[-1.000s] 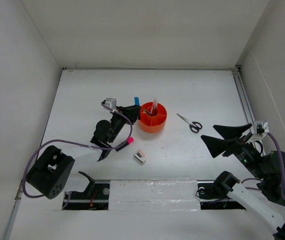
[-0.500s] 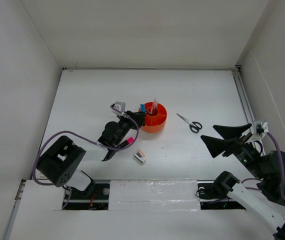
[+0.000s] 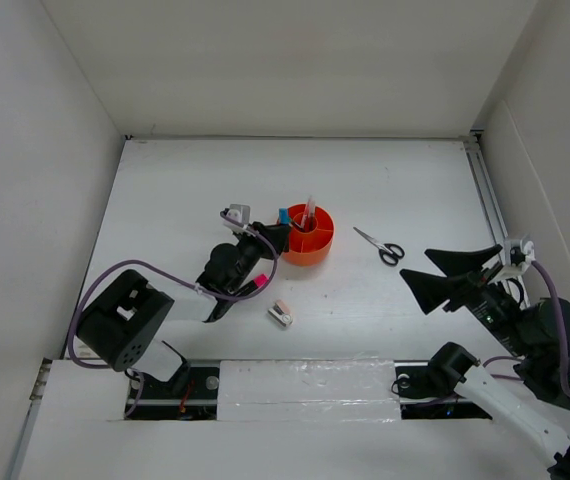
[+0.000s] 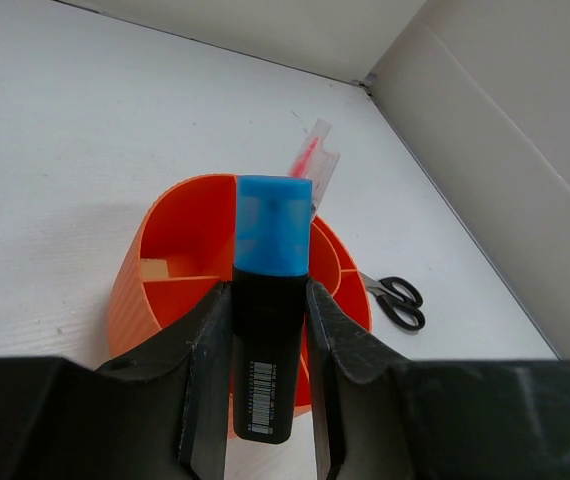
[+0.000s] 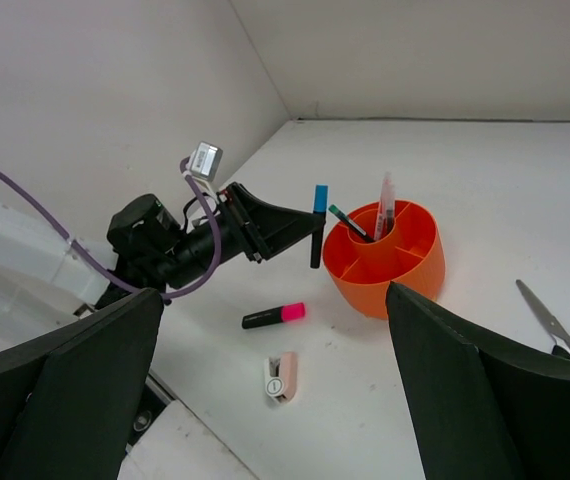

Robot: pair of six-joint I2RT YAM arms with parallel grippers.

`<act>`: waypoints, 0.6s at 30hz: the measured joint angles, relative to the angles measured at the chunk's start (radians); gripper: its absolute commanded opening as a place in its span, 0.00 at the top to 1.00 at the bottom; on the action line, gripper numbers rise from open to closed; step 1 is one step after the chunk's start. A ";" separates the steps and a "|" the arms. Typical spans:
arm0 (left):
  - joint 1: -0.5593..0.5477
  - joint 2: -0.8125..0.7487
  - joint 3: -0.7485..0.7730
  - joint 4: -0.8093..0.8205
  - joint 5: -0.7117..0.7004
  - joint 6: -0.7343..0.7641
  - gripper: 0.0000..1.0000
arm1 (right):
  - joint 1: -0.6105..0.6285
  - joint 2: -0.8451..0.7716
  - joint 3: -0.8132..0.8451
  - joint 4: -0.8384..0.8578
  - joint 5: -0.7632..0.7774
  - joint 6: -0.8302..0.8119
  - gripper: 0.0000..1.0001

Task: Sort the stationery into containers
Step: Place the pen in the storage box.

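My left gripper (image 3: 277,232) is shut on the black marker with the blue cap (image 4: 268,310), held upright just left of the orange organiser (image 3: 307,240). The marker also shows in the right wrist view (image 5: 317,225), its bottom end a little above the table. The organiser (image 5: 385,262) holds a pink pen (image 5: 383,206) and a thin dark pen (image 5: 350,224); a tan eraser (image 4: 165,267) lies in one wedge. The pink-capped marker (image 5: 273,316) and the pink-white clip piece (image 5: 281,376) lie on the table. The scissors (image 3: 380,246) lie right of the organiser. My right gripper (image 3: 452,274) is open and empty.
White walls enclose the table on the left, back and right. A metal rail (image 3: 487,195) runs along the right edge. The left arm's purple cable (image 3: 155,285) loops over the table. A taped strip (image 3: 305,385) lies at the near edge.
One second ago the left gripper held the blue-capped marker higher; it has since come down at the organiser's side. The right arm has barely moved.
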 measured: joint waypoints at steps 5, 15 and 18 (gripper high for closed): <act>0.000 -0.012 -0.027 0.007 -0.004 -0.013 1.00 | 0.000 0.014 0.000 0.000 -0.002 0.000 0.01; 0.000 -0.078 -0.055 0.007 -0.019 -0.072 1.00 | 0.000 0.023 0.000 0.001 -0.011 0.000 0.01; 0.000 -0.101 -0.055 0.014 -0.019 -0.079 1.00 | 0.000 0.025 0.000 0.001 -0.011 0.000 0.01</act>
